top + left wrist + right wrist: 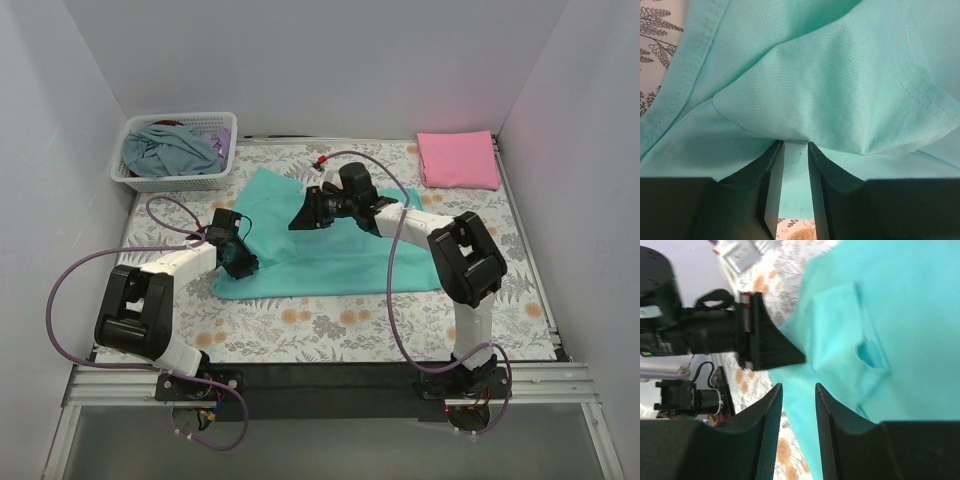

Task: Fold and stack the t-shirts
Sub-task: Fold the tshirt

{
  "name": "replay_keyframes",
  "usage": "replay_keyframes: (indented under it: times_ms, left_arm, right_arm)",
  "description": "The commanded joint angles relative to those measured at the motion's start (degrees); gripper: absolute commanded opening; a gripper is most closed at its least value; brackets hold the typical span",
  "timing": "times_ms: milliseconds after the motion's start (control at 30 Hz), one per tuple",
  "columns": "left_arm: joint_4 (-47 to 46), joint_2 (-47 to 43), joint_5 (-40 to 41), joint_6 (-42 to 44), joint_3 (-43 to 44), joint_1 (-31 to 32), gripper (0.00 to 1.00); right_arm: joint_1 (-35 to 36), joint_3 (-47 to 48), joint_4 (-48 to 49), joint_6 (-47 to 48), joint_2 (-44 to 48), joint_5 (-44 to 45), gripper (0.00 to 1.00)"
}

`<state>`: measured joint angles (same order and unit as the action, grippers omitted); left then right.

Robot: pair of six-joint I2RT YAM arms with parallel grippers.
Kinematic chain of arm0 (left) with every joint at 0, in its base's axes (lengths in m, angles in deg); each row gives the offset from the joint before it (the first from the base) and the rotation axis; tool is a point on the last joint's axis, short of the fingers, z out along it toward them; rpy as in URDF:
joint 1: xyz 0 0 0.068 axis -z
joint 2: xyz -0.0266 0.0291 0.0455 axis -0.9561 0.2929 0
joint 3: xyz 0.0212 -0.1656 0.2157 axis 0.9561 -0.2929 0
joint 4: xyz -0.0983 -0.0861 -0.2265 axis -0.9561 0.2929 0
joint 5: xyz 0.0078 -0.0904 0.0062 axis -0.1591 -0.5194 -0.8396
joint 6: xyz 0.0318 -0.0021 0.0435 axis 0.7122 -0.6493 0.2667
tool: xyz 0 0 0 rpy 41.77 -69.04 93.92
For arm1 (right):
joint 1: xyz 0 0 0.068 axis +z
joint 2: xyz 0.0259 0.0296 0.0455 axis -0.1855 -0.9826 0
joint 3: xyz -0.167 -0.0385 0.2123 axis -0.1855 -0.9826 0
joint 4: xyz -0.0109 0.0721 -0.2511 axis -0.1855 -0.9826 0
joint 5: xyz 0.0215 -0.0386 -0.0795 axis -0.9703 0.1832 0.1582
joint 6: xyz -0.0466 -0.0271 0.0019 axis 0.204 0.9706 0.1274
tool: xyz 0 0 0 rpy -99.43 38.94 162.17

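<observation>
The teal-green t-shirt point(340, 262) lies spread on the flowered table, partly folded, with a sleeve pointing toward the back left. My left gripper point(240, 258) is at its left edge. In the left wrist view point(796, 145) its fingertips are opening at a raised fold of the shirt point(815, 75). My right gripper point(300, 218) hovers over the shirt's upper left part. In the right wrist view point(798, 387) its jaws stand a little apart and empty above the shirt point(890, 315). The pink t-shirt point(458, 160) lies folded at the back right.
A white lattice basket point(150, 182) at the back left holds grey-blue cloth point(168, 150) and purple cloth. White walls close in three sides. The left arm's gripper point(765, 340) shows close in the right wrist view. Purple cables loop beside both arms.
</observation>
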<state>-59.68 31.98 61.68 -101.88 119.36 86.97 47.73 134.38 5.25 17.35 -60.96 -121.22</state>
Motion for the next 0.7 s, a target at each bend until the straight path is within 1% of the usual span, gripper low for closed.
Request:
replay_keyframes:
  times_ms: [0, 167, 200, 333, 400, 433, 467, 600, 667]
  left_arm:
    - [2.8, -1.1, 3.1, 1.0, 1.2, -0.2, 0.25]
    - [4.5, -4.9, 0.7, 0.8, 5.6, -0.2, 0.27]
    - [4.5, -5.2, -0.6, 0.7, 6.0, -0.2, 0.27]
    - [3.3, -5.6, -4.7, 0.6, 7.2, -0.2, 0.27]
    - [2.0, -3.6, -5.5, 0.6, 7.8, -0.2, 0.27]
    - [1.2, -1.7, -6.0, 0.7, 8.2, -0.2, 0.25]
    - [0.6, -1.7, -6.2, 0.7, 8.2, -0.2, 0.25]
    - [-2.0, 4.9, -5.8, 0.3, 9.0, -0.2, 0.22]
    - [-3.2, 6.9, -5.6, -0.1, 9.5, -0.1, 0.21]
  right_arm:
    - [-4.8, -6.1, 1.0, 1.5, 5.0, 2.4, 0.4]
    - [-10.3, -17.0, 1.1, 2.8, 11.6, 0.1, 0.4]
    - [-12.1, -20.5, 1.1, 3.5, 13.8, -1.3, 0.4]
    - [-16.5, -29.4, 1.2, 4.5, 18.3, -3.9, 0.4]
    - [-19.4, -32.6, 1.5, 5.1, 20.5, -4.7, 0.4]
    - [-21.5, -36.4, 1.6, 5.7, 21.7, -5.4, 0.4]
    - [-21.5, -36.4, 1.6, 5.8, 21.7, -5.4, 0.4]
    - [-27.7, -40.6, 1.8, 6.4, 23.7, -7.9, 0.4]
    - [-29.3, -42.5, 2.0, 6.8, 24.0, -8.4, 0.4]
